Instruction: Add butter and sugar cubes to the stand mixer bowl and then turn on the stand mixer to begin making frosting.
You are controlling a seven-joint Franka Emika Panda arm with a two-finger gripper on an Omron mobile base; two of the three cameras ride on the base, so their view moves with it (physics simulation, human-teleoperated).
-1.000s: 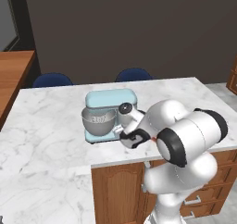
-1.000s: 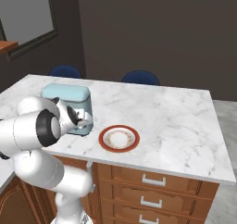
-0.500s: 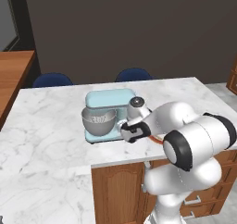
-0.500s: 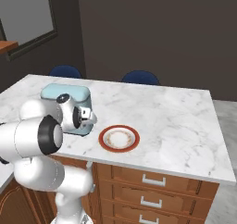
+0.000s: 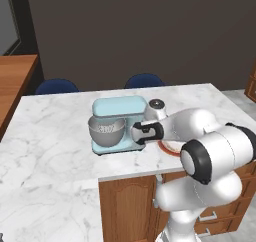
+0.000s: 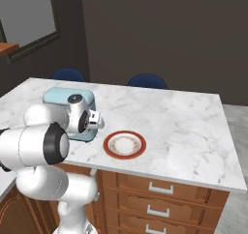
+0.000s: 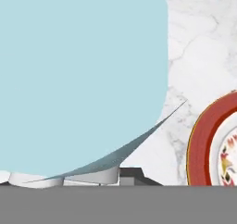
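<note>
Marble surface (image 5: 55, 151) is shared by the stand mixer (image 5: 119, 122) and plate (image 6: 124, 144); pincer (image 5: 136, 134) state can't be told.

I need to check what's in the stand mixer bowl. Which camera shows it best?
The left base view: the stand mixer bowl faces the camera with its grey rim and inside visible, under the stand mixer head. In the right base view the arm hides the bowl. The hand view has the mixer's blue body, not the bowl.
</note>
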